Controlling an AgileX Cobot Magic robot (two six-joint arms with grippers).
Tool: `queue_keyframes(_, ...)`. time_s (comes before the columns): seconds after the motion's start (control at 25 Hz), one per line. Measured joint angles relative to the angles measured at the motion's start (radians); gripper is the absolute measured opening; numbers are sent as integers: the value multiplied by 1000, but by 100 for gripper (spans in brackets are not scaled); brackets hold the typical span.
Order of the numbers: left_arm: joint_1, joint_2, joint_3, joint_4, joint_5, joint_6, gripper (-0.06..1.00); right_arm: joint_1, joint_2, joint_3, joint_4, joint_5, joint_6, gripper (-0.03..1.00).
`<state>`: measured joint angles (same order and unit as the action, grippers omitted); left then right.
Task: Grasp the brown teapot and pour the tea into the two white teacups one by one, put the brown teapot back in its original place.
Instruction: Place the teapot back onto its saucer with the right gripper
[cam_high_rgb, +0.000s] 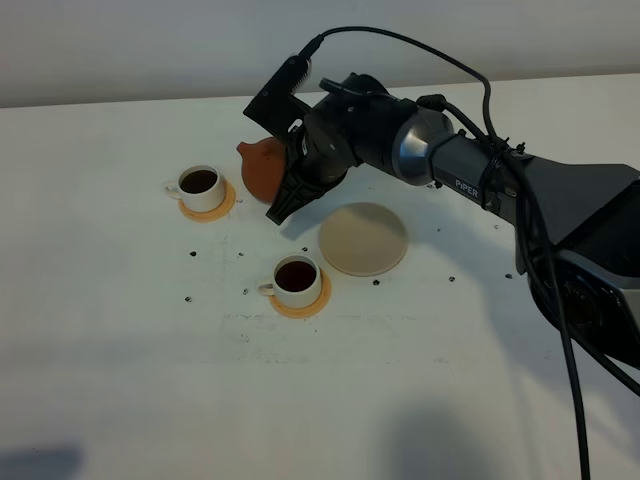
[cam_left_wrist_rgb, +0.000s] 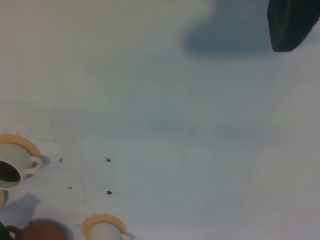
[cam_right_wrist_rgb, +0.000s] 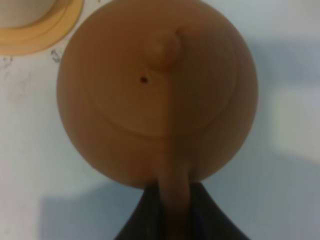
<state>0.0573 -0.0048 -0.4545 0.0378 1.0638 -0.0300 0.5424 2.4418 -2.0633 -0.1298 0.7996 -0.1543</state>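
Both white cups already look dark with tea, and the right gripper (cam_right_wrist_rgb: 172, 212), clenched on the brown teapot (cam_high_rgb: 262, 166) by its handle beside the far-left cup (cam_high_rgb: 201, 186), should level it before carrying it right to the cream disc (cam_high_rgb: 364, 239).

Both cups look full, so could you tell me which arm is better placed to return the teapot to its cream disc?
Right. Its tool already grips the brown teapot by the handle, close beside the cream disc; no left arm appears near either.

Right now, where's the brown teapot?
In the exterior high view the brown teapot is held in the right end effector, at the back, between the far white teacup and the cream disc.
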Motion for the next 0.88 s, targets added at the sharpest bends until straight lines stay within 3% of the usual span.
queue_keyframes(0.2,0,0,0,0,0,0,35,0,-45,-38,2,124,2,9)
queue_keyframes(0.52,0,0,0,0,0,0,35,-12,-153,-41,16,229,41,9)
queue_keyframes(0.68,0,0,0,0,0,0,35,-24,-198,17,48,220,44,9)
queue_keyframes(0.88,0,0,0,0,0,0,35,-41,-327,211,79,103,54,9)
